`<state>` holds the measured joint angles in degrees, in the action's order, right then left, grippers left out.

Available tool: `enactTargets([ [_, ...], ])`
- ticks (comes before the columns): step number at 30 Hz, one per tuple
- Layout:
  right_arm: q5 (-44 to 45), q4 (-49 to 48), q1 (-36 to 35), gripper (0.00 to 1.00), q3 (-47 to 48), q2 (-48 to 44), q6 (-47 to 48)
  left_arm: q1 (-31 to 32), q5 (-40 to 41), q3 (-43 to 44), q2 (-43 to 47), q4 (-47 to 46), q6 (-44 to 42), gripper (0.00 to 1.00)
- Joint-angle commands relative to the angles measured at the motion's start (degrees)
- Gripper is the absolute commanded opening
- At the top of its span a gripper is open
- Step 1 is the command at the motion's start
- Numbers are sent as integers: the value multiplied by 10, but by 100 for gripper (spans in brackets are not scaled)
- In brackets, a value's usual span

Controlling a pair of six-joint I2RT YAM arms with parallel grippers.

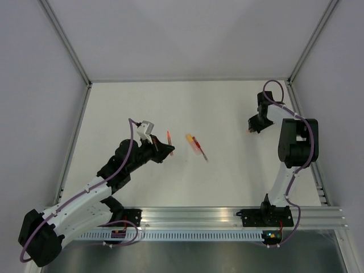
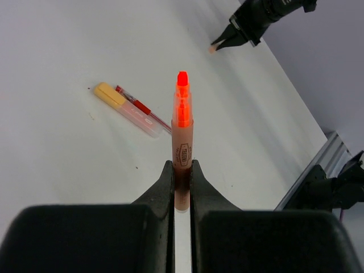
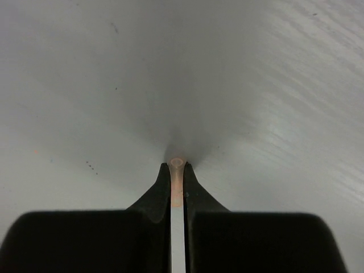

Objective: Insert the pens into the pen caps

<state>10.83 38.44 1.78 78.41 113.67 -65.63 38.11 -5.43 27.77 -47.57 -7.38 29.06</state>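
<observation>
While gripped, one orange pen [image 2: 182, 133] (left), one cap [image 3: 177, 173], right.

I see a peach pen [image 2: 182, 142] with a neon-orange tip (dark lettering on its barrel), a pale-orange cap [image 3: 177, 173], and a white table [image 2: 57, 170].

Twin tabletop arms are showing a shared livery. The left arm [image 1: 79, 202] is wearing white link shells between black joint housings, with a purple cable [image 1: 131, 142] looping along it and a small grey camera block [image 1: 148, 129] sitting at the wrist. The right arm [image 1: 281, 181] is carrying the same white-and-black scheme and its own purple loop [image 1: 273, 81]. The left gripper [image 2: 181, 166] and right gripper [image 3: 177, 166] are ending in smooth, tapering matte-black fingers [image 2: 162, 187].
</observation>
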Motion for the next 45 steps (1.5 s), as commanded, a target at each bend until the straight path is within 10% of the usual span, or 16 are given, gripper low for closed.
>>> enactTargets([
  [1,-105,-108,0,0,-54,-42,132,-1,-86,15,-16,-49,-33,2],
  [16,-335,-521,-223,0,-330,-540,295,8,-380,48,-154,-168,2,2],
  [25,-455,-720,-259,0,-429,-600,245,15,-451,42,-195,-251,49,2],
  [45,-433,-797,-332,0,-473,-571,203,15,-452,39,-197,-258,50,2],
])
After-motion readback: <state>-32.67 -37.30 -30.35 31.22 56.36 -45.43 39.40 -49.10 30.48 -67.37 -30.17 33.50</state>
